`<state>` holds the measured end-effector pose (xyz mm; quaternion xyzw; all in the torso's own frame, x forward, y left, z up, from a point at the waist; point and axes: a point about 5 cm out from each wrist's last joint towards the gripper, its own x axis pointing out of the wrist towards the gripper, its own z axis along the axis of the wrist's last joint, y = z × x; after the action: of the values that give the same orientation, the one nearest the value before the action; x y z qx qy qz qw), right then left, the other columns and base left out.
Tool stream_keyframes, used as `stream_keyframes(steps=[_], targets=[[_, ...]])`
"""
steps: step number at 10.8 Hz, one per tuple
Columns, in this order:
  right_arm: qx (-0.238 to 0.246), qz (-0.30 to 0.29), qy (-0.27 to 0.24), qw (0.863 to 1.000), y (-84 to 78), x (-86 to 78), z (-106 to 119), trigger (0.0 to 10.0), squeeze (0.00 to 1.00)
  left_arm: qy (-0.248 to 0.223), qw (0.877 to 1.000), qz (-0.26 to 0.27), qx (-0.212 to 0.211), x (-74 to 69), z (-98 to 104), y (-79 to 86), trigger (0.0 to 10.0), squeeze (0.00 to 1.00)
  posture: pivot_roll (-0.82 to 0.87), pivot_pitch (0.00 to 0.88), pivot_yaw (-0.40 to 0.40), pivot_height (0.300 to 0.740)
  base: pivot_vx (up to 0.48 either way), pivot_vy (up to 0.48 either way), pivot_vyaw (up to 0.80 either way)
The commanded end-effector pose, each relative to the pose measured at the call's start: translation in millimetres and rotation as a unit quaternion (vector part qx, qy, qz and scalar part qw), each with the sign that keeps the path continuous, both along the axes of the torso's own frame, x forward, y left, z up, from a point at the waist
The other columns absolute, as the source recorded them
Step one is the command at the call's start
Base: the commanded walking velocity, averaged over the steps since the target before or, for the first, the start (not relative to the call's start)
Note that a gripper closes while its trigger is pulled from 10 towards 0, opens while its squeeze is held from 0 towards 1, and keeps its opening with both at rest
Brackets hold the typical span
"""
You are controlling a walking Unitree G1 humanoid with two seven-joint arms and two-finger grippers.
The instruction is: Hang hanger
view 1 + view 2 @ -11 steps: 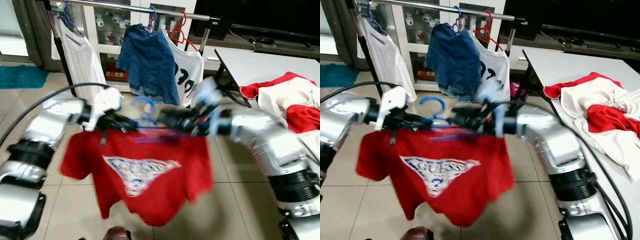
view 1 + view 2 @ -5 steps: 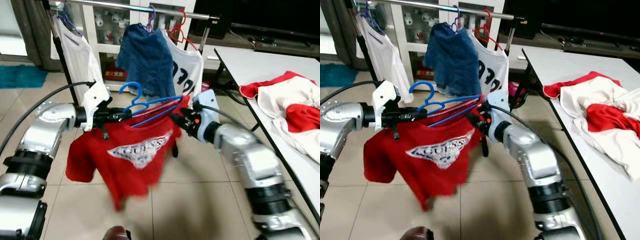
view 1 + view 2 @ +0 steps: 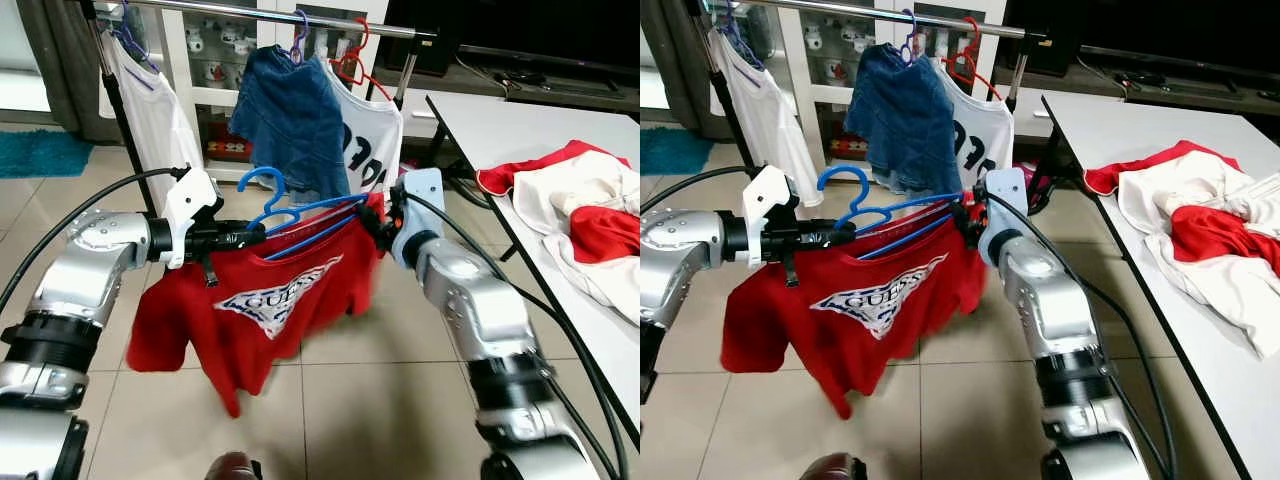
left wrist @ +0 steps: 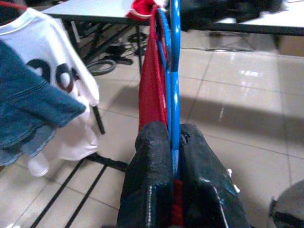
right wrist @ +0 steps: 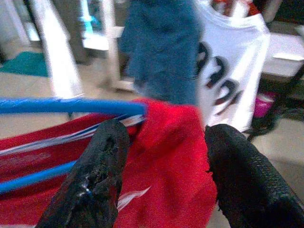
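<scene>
Two pincers: left pincer (image 4: 172, 190) clamps blue hanger (image 3: 300, 215) w/ red shirt (image 3: 260, 300); right pincer (image 5: 161, 171) wide.

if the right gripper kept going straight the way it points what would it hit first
The right gripper, fingers open, would first meet the red t-shirt's shoulder on the blue plastic hanger; depth beyond is unclear.

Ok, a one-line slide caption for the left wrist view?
Left gripper fingers shut on the blue hanger carrying the red shirt.
</scene>
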<state>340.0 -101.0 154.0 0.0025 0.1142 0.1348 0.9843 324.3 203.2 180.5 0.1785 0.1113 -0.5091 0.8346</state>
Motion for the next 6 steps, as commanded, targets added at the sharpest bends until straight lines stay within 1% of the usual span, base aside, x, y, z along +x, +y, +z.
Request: stream_keyframes(steps=[1,4,6], targets=[[-0.016,-0.034,-0.013,0.999,-10.1,5.8,2.8,10.0,0.00,-0.013,1.000,-0.015,-0.010,-2.2,10.0,-2.3,0.0,0.00,0.01,0.000,-0.099,0.740,0.000,0.000,0.00],[-0.024,-0.034,-0.012,0.999,-12.5,11.0,1.0,10.0,0.00,-0.002,0.999,-0.030,-0.017,-8.5,12.8,-3.8,0.0,0.00,0.02,0.000,-0.103,0.740,0.000,0.000,0.00],[-0.024,-0.025,-0.010,0.999,-10.5,13.0,0.2,10.0,0.00,-0.007,1.000,-0.018,-0.018,-7.3,15.8,-1.6,0.0,0.00,0.02,0.000,-0.102,0.740,0.000,0.000,0.00]])
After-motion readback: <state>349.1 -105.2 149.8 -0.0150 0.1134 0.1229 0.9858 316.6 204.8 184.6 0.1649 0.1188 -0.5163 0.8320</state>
